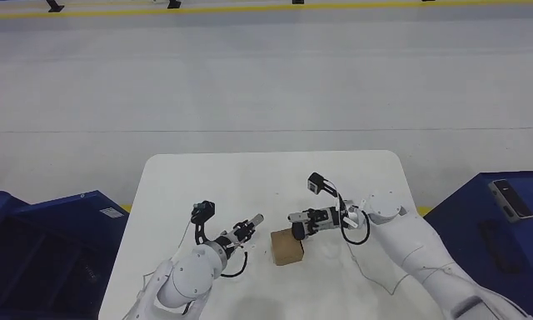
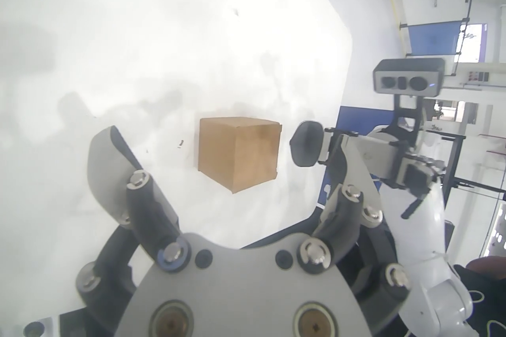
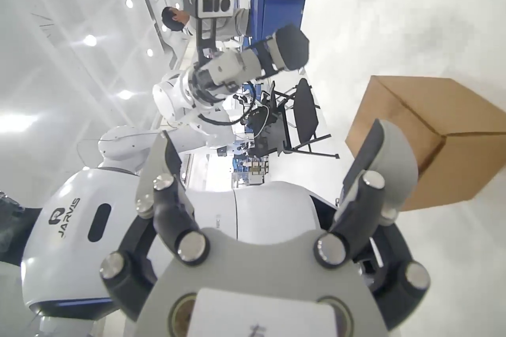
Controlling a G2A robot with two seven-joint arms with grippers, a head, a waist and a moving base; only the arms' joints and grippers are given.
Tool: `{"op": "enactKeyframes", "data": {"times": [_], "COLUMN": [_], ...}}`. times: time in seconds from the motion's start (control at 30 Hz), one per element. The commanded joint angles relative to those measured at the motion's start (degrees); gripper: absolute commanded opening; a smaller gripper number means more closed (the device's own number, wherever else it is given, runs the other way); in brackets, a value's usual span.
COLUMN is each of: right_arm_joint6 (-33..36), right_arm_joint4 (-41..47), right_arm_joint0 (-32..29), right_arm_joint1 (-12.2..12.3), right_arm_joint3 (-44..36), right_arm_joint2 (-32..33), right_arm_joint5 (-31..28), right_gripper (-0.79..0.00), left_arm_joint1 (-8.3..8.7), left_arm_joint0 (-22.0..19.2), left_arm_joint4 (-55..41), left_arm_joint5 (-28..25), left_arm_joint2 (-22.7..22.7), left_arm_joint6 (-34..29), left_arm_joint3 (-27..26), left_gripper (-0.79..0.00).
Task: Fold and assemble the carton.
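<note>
I am counting: one cardboard carton (image 1: 286, 247) | one white table (image 1: 250, 178) | two grippers, left gripper (image 1: 250, 227) and right gripper (image 1: 297, 222) | two wrist cameras (image 1: 315, 183) sitting above them

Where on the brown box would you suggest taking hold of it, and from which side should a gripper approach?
Probably by two opposite side walls, coming down from above. The box sits closed and square on the table, with the right gripper close beside it, and its flat parallel sides suit a pinch.
</note>
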Motion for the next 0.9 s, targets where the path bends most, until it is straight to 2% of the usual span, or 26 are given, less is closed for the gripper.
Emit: {"op": "enactKeyframes", "data": {"times": [0.0,0.57,0.7,0.87], "right_arm_joint6": [0.27,-0.38,0.05,-0.79], "right_arm_joint4": [-0.80,-2.41,-0.41,4.89], "right_arm_joint0": [0.38,2.06,1.69,-0.33], "right_arm_joint1": [-0.46,-2.56,-2.29,-0.79], "right_arm_joint3": [1.29,5.78,4.91,1.11], "right_arm_joint2": [-1.00,-2.92,-1.11,3.77], "right_arm_joint5": [-0.51,-4.01,-7.09,-7.93], "right_gripper": [0.000,0.000,0.000,0.000], "left_arm_joint1": [0.20,0.30,0.30,0.30], "left_arm_joint0": [1.06,1.17,1.17,1.17], "left_arm_joint4": [-0.03,0.43,0.43,0.43], "left_arm_joint5": [-0.82,-1.11,-1.11,-1.11], "left_arm_joint2": [-0.75,-0.47,-0.47,-0.47], "left_arm_joint6": [-0.25,-0.97,-0.97,-0.97], "left_arm_joint3": [-0.45,-0.23,-0.23,-0.23], "left_gripper": [0.000,0.000,0.000,0.000]}}
